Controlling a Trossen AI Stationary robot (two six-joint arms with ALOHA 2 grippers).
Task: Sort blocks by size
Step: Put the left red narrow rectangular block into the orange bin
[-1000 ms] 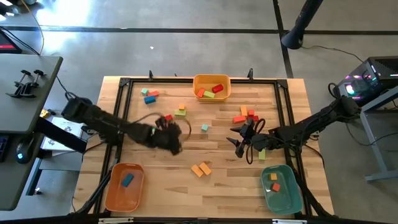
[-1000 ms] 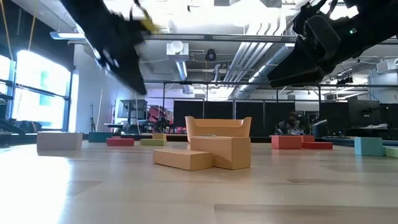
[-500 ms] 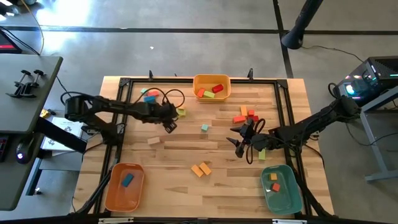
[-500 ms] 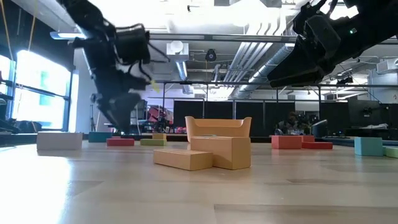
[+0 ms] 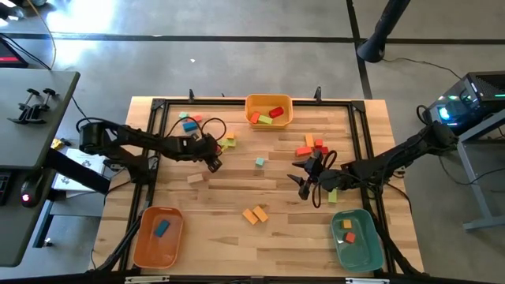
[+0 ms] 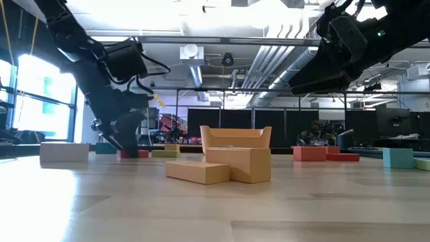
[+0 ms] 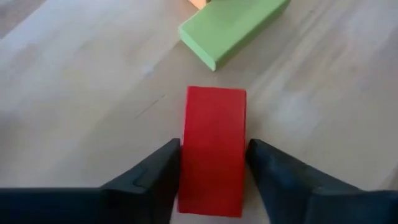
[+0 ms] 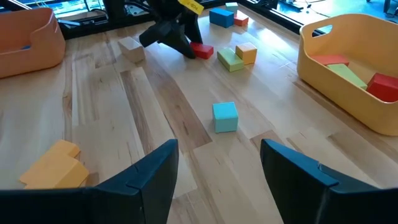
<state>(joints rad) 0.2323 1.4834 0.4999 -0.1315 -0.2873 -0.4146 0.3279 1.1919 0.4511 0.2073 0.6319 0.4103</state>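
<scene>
— Counting bins first: how many, and what's in each?

— Three. The yellow bin (image 5: 268, 110) at twelve o'clock on the tabletop (image 5: 237, 193) holds three blocks: red, green and orange. The orange bin (image 5: 158, 237) at seven o'clock holds one blue block. The teal bin (image 5: 357, 239) at five o'clock holds two small ones, one orange and one red.

— And the loose blocks?

— Two orange blocks (image 5: 254, 214) touch each other near six o'clock, a small teal cube (image 5: 259, 162) sits near the centre, a pale block (image 5: 195, 178) lies toward nine o'clock, and a red-orange cluster (image 5: 312, 147) lies toward two o'clock.

— The grippers?

— The left gripper (image 7: 214, 163) sits low at ten o'clock, its fingers straddling a red block (image 7: 214, 149) lying flat, close alongside but not visibly clamping. A green block (image 7: 233, 28) lies just beyond. The right gripper (image 8: 214, 162) hovers at four o'clock, spread wide, holding nothing.
</scene>
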